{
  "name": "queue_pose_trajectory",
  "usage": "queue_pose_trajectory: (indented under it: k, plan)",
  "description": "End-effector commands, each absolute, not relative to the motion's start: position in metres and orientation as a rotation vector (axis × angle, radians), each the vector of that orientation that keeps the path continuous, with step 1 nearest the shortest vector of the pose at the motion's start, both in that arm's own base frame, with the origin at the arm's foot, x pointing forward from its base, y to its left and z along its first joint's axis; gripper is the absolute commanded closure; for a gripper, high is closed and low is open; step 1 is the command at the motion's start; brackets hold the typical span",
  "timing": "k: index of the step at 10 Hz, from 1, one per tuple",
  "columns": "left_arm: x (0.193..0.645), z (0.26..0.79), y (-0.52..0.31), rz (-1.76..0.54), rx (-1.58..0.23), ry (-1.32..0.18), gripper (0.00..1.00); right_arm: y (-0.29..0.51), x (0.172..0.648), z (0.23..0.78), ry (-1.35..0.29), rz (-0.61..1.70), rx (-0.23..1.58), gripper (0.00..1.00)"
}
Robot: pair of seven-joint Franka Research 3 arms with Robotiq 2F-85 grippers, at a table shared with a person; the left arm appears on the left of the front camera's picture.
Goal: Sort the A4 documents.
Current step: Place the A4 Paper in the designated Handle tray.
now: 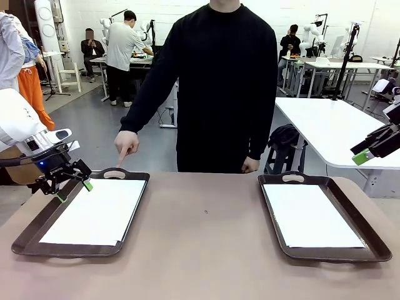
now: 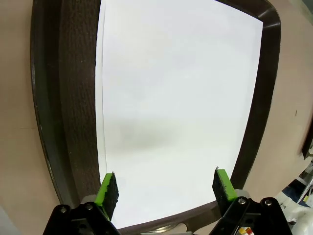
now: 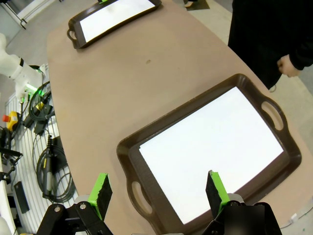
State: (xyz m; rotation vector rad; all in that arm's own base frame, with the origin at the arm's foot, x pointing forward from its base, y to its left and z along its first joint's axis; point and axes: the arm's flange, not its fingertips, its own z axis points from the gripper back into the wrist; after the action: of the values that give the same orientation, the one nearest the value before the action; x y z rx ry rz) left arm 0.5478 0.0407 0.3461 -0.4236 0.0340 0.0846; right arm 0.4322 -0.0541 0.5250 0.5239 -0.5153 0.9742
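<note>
Two A4 documents (image 1: 95, 212) (image 1: 310, 215), right end effector (image 1: 361, 157) cropped

We see two dark brown handled trays on the tan tabletop (image 1: 206, 250): left tray (image 1: 37, 234) and right tray (image 1: 369, 240), well apart, bare table between them with one small dark speck (image 1: 205, 212) near the middle. Person in a black sweater (image 1: 219, 81) stands at the far edge. White tables (image 1: 331, 125) and other people are farther back; cables (image 3: 46, 161) hang beside the table.
</note>
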Motion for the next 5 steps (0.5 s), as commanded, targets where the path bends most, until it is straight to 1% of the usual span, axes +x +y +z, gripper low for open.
queue_pose_trajectory:
  k: [1, 2, 3, 5]
  plan:
    - [0.5422, 0.3522, 0.0404, 0.167, -0.444, -0.006, 0.0, -0.0536, 0.4326, 0.5243, -0.517, 0.972, 0.513, 0.0]
    - [0.541, 0.3531, 0.0392, 0.182, -0.428, 0.0, 0.0, -0.0536, 0.4326, 0.5243, -0.517, 0.972, 0.513, 0.0]
    - [0.548, 0.3479, 0.0416, 0.103, -0.429, 0.025, 0.0, -0.0536, 0.4326, 0.5243, -0.517, 0.972, 0.513, 0.0]
    - [0.548, 0.3479, 0.0416, 0.103, -0.429, 0.025, 0.0, -0.0536, 0.4326, 0.5243, -0.517, 0.972, 0.513, 0.0]
